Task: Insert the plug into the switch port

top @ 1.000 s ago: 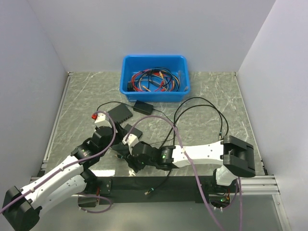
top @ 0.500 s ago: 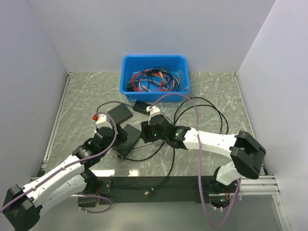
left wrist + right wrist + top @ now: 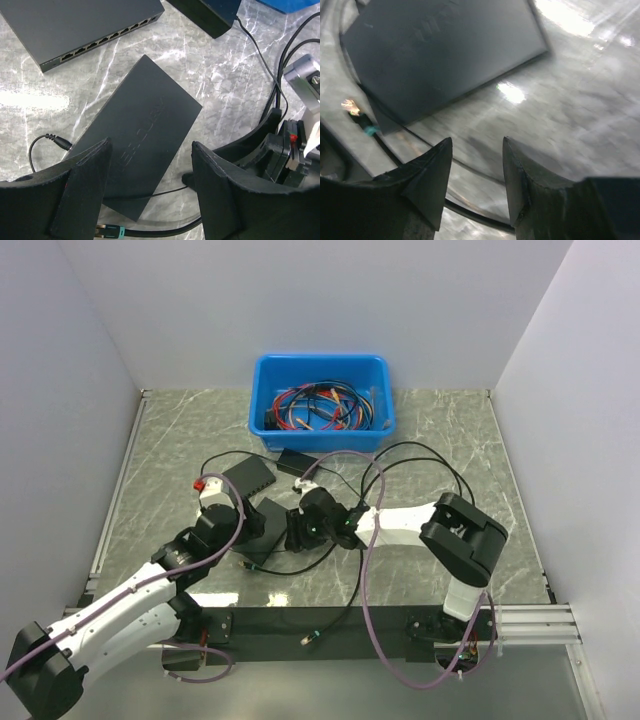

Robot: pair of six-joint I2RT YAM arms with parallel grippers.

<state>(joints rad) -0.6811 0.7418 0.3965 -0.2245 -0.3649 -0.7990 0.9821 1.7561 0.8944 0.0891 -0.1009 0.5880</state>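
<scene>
Plug (image 3: 61, 142) lies on the table (image 3: 225, 95) beside the plain dark box (image 3: 145, 125), just outside my left gripper (image 3: 151, 145)'s spread fingers. I see my right gripper (image 3: 476, 142) spread too, holding nothing.

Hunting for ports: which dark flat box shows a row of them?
The farther box, ports along its near edge; the nearer box shows only a plain top.

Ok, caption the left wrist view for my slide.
Open left gripper above a flat black box, the plug lying beside it.
</scene>
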